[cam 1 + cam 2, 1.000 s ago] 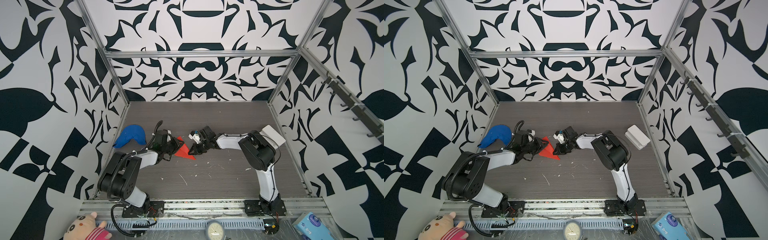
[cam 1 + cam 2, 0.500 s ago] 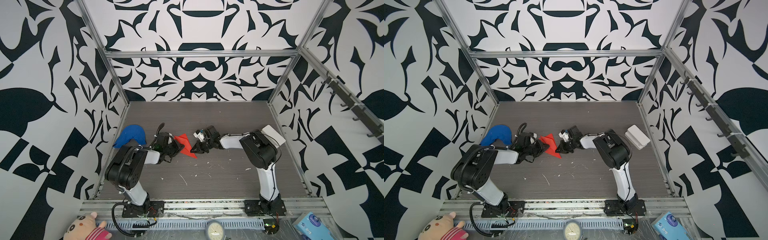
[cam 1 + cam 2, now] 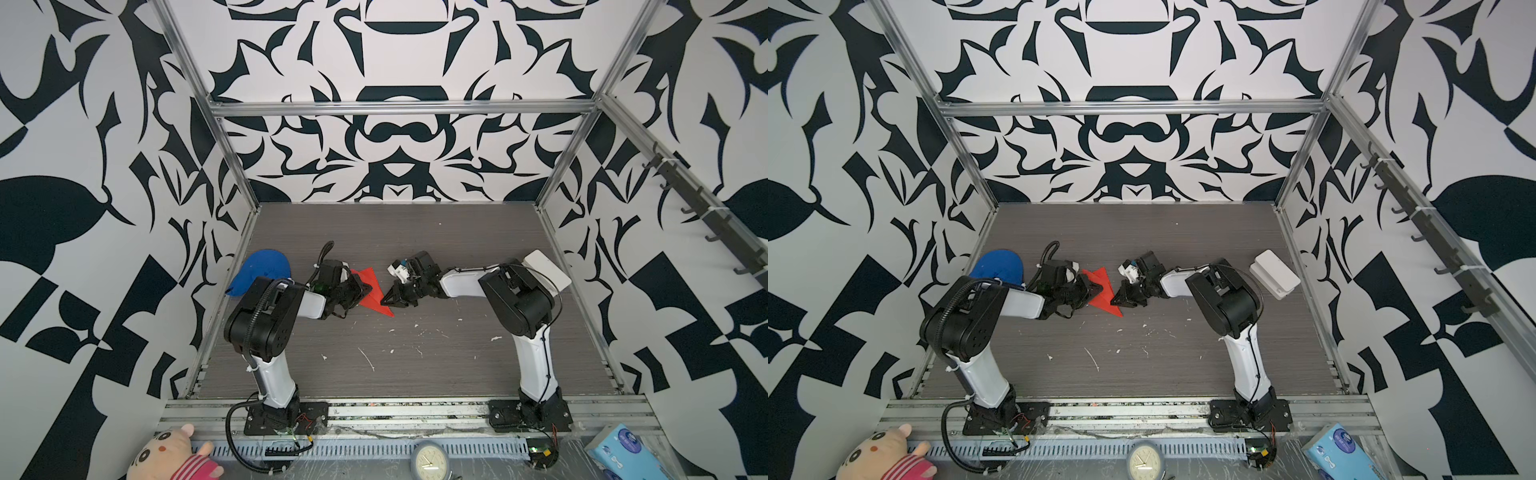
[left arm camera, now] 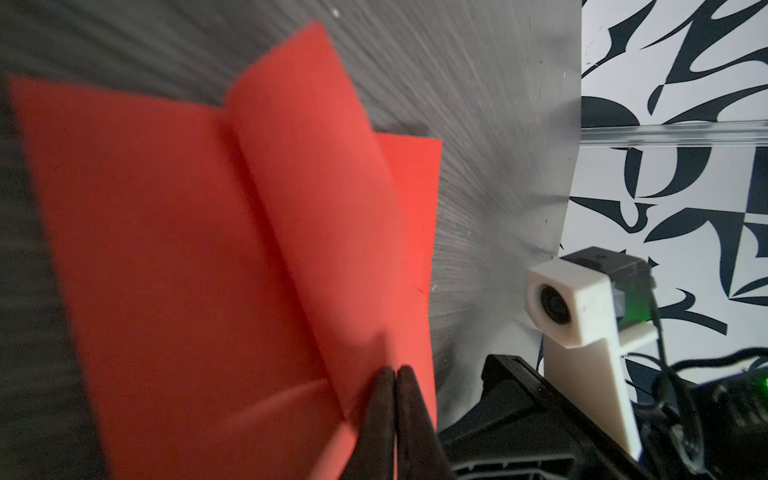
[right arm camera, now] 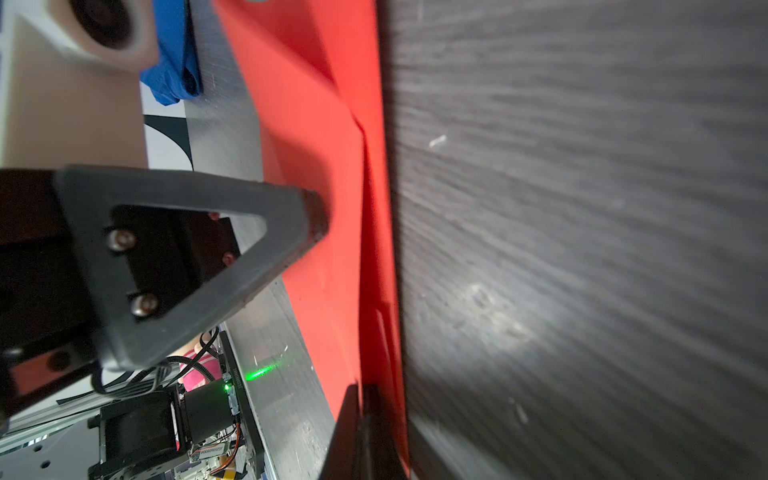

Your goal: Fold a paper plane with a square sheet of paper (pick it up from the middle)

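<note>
1. The left gripper (image 4: 394, 386) has both fingers pressed together, pinching a raised flap of the single red paper plane (image 4: 187, 249).
2. The right gripper (image 5: 362, 399) is likewise clenched, nipping the plane's long folded edge. The two grippers face each other across the paper, one on each side.
3. In both top views the plane is a partly folded dart with one centre crease and layered flaps. It sits a little left of the middle of the table (image 3: 415, 353), nose toward the front rail. Whether it rests on the table or hangs just clear cannot be told.
4. Many small white scraps (image 3: 368, 358) lie scattered on the grey wood-grain in front of the plane.
5. One blue cloth lump (image 3: 259, 270) lies by the left wall, behind the left arm. One white box (image 3: 546, 270) lies by the right wall, beside the right arm.
6. Past the front rail are one plush toy (image 3: 166, 453), one round clock (image 3: 430, 461) and one blue tissue pack (image 3: 619, 451).
</note>
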Tool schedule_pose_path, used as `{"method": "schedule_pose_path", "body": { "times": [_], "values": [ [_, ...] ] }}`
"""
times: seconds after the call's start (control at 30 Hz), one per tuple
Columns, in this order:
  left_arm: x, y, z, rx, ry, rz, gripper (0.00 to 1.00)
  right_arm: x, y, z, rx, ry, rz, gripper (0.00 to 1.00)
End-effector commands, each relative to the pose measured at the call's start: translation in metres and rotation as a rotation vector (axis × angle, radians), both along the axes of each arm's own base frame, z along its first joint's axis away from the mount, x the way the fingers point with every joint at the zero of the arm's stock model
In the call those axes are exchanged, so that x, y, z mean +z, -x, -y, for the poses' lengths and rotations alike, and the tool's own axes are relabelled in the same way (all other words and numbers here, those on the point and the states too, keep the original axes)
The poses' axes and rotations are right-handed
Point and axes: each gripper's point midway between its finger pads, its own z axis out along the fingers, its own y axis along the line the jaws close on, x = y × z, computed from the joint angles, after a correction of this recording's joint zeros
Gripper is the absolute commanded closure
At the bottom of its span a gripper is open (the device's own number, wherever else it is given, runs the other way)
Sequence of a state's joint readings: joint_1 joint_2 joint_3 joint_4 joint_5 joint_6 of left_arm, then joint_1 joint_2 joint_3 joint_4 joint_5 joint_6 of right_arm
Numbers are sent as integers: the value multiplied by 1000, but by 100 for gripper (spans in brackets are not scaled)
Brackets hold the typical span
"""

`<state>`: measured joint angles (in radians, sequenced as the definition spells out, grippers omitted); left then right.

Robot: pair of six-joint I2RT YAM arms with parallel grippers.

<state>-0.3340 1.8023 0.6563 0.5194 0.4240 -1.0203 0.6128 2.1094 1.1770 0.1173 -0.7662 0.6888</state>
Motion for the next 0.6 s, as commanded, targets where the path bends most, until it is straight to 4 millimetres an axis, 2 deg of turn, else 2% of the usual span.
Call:
{"method": "schedule_pose_path", "body": {
  "times": [0.0,0.13,0.3,0.57],
  "values": [
    [-3,-4,1,-6,-6,3,94,-16,2,8,-25,47,-39,100],
    [-10,-3,-1,-1,-15,-16,94,-10,1,7,-23,41,-38,93],
    [-20,2,-6,9,-41,-53,95,10,0,8,-24,10,-25,85],
    [-23,6,-6,-3,-46,-65,95,42,-2,29,-38,65,103,77]
  ]
}}
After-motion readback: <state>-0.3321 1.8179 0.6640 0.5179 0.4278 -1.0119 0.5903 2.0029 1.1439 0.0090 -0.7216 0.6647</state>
